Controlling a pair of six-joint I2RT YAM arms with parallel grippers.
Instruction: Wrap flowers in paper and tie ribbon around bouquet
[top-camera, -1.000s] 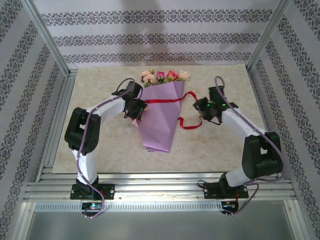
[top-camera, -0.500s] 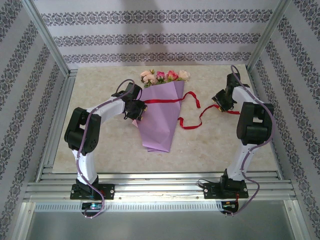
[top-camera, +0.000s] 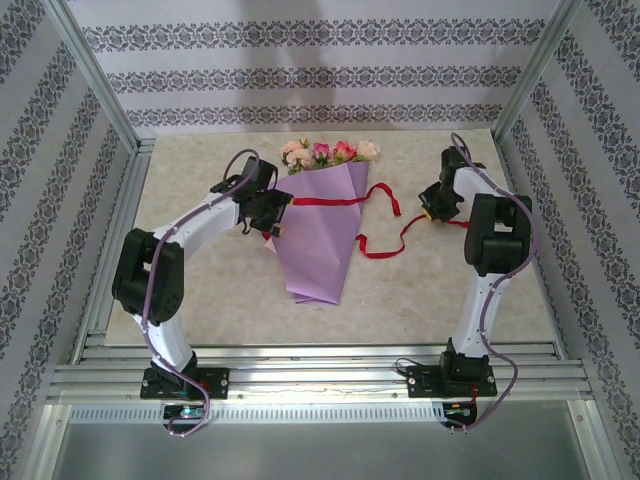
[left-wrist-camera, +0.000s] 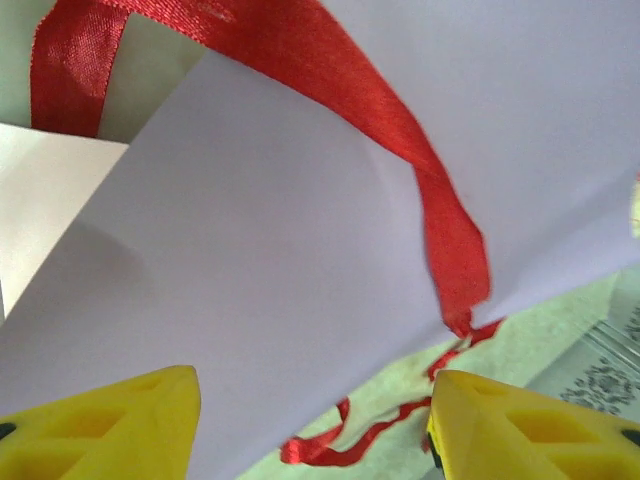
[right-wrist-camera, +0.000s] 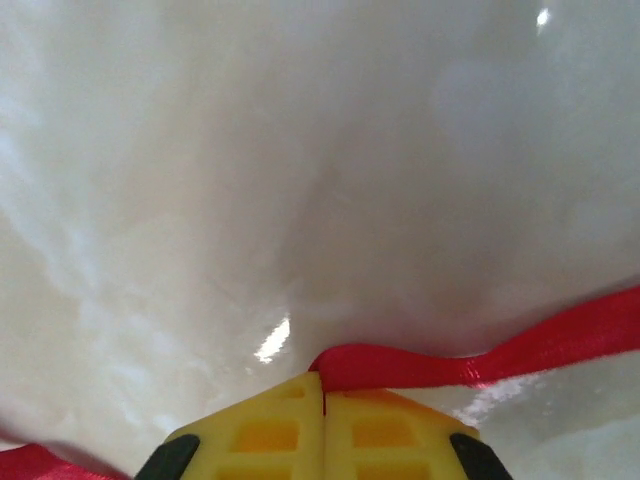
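Note:
The bouquet lies in the middle of the table, a purple paper (top-camera: 320, 240) cone with the flowers (top-camera: 330, 152) at its far end. The red ribbon (top-camera: 330, 201) crosses the cone, and another stretch of it runs from under the cone's right edge over the table to my right gripper (top-camera: 430, 212), which is shut on it. In the right wrist view the ribbon (right-wrist-camera: 520, 355) leaves the closed yellow tips of the right gripper (right-wrist-camera: 322, 385). My left gripper (top-camera: 274, 218) is at the cone's left edge. In the left wrist view the left gripper (left-wrist-camera: 315, 430) is open, the paper (left-wrist-camera: 270, 260) and ribbon (left-wrist-camera: 400, 140) just beyond its fingertips (left-wrist-camera: 110, 430).
The marble-pattern table (top-camera: 200, 290) is boxed in by aluminium posts and patterned walls (top-camera: 300, 80) on three sides. Slack ribbon curls on the table right of the cone (top-camera: 378, 247). A metal rail (top-camera: 320, 375) runs along the near edge by the arm bases.
My right gripper has come down to the table, a little further right. The left arm's elbow has shifted left while its gripper stayed at the cone's edge.

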